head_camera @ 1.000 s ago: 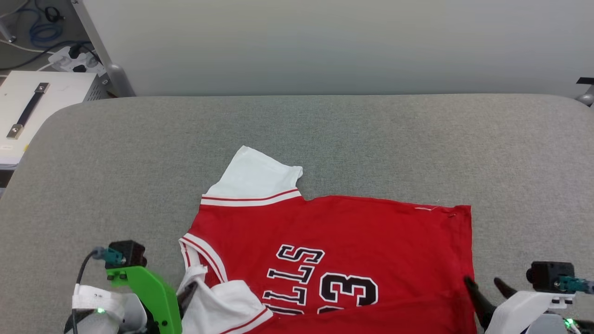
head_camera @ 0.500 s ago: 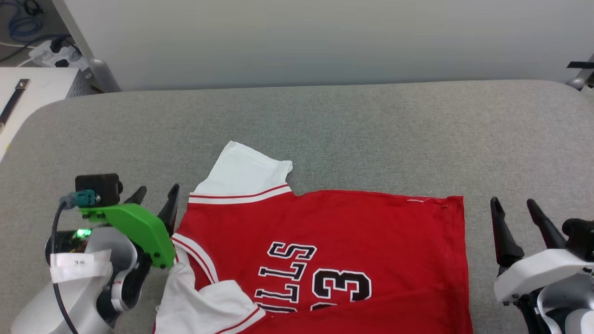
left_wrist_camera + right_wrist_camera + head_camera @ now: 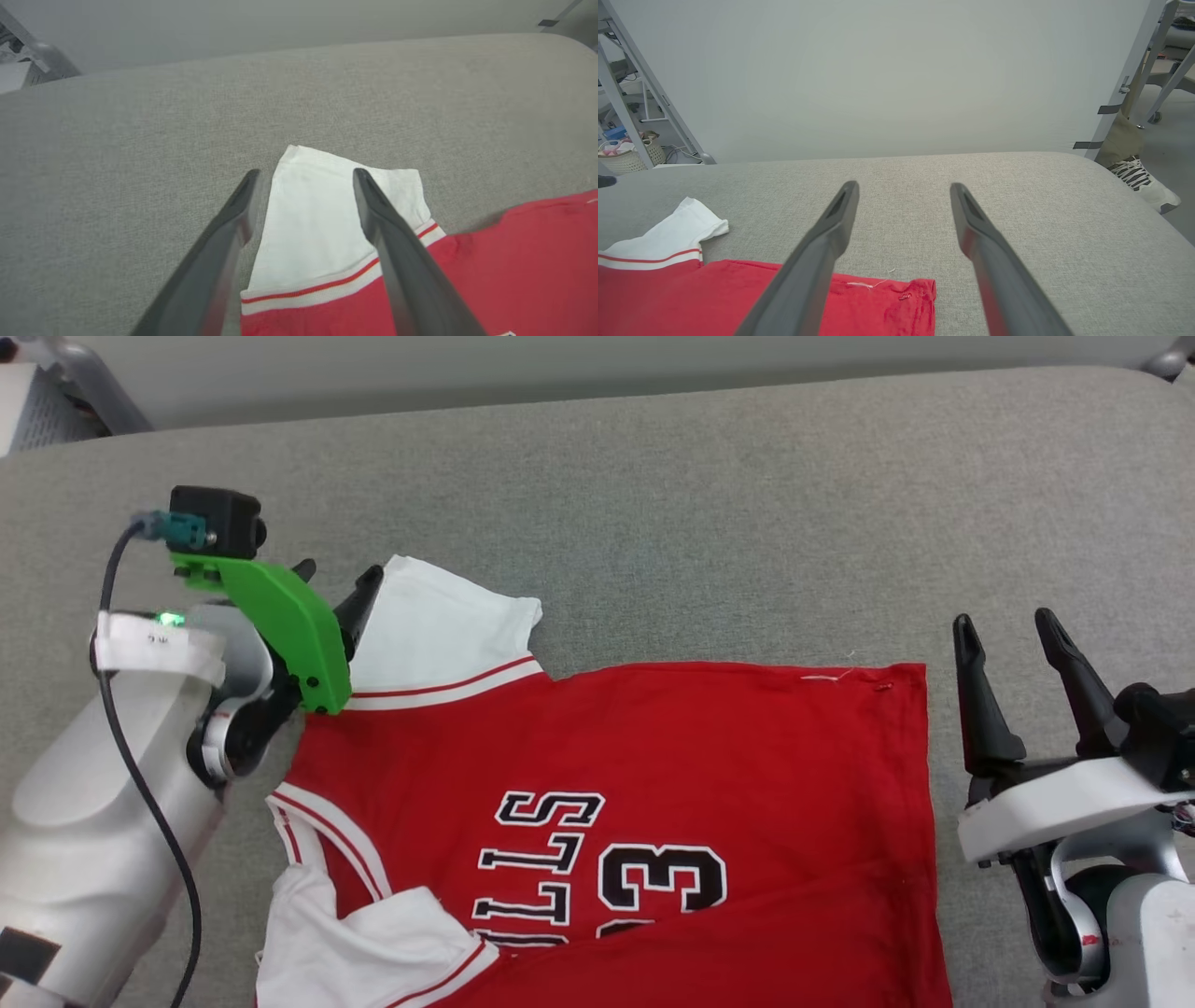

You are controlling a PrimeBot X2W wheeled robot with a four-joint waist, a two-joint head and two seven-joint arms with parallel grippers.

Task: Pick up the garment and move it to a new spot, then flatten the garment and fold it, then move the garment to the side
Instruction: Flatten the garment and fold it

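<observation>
The red jersey-style garment [image 3: 653,756] with white short sleeves and black lettering lies print-up on the grey fabric-covered surface [image 3: 700,476], its near sleeve [image 3: 373,943] rumpled. The left claw [image 3: 338,574], fingers apart, straddles the outer edge of the far white sleeve [image 3: 448,625], probably to tug it flat. The right claw [image 3: 1004,625], also spread and empty, hovers just beside the hem corner [image 3: 910,677].

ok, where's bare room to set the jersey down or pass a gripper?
Free: the grey surface beyond the garment, full width; narrow gap beside the right gripper. Crowded: the near middle under the garment, and its far sleeve at the left gripper.
</observation>
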